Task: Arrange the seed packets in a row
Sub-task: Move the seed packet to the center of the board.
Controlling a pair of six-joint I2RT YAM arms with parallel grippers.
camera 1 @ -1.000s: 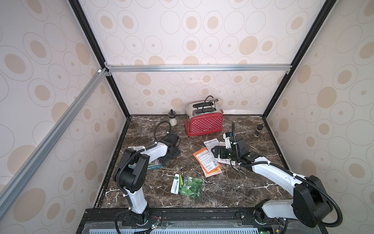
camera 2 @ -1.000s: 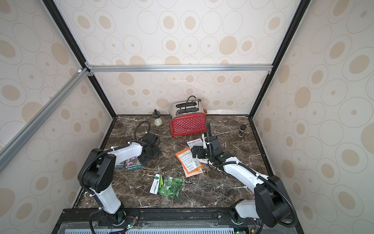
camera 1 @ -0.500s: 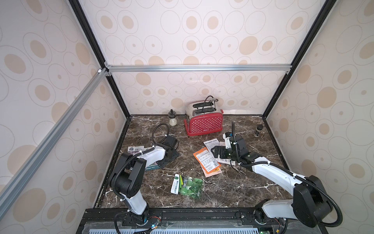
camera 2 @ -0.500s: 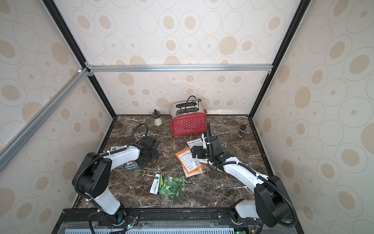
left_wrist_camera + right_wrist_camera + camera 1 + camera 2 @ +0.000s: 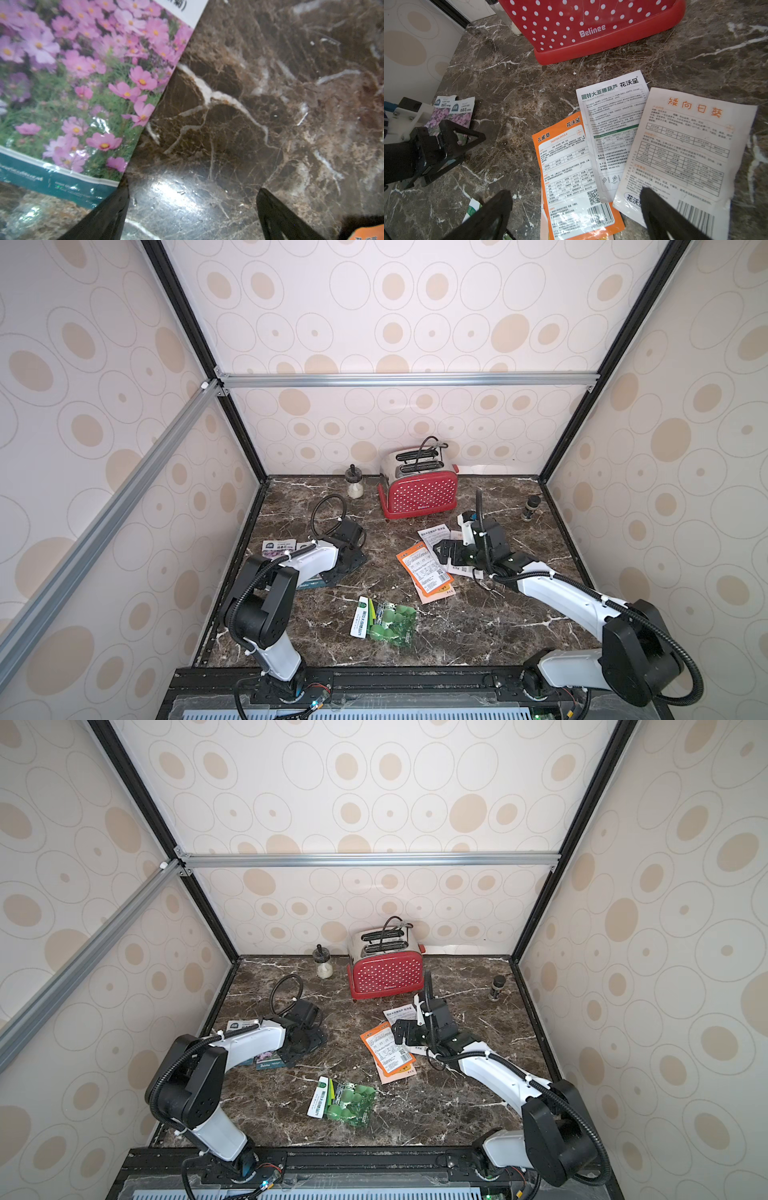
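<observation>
Two purple-flower seed packets lie by the left wall: one (image 5: pixel 277 548) behind my left arm, one (image 5: pixel 72 83) beside my left gripper (image 5: pixel 192 193). That gripper is open over bare marble, low to the table (image 5: pixel 347 562). An orange-backed packet (image 5: pixel 422 570) (image 5: pixel 571 166), a white-backed packet (image 5: pixel 612 124) and a white packet with orange print (image 5: pixel 685 145) overlap at the centre. My right gripper (image 5: pixel 575 194) (image 5: pixel 446 553) hovers open above them, holding nothing. A green-gourd packet (image 5: pixel 386 620) lies alone toward the front.
A red polka-dot toaster (image 5: pixel 419 493) stands at the back centre. A small jar (image 5: pixel 354 485) sits to its left and a dark bottle (image 5: pixel 530 508) at the back right. Patterned walls close in three sides.
My left arm has drawn back a little, uncovering the purple-flower packet by the left wall. The right arm and the centre packets have not moved.
</observation>
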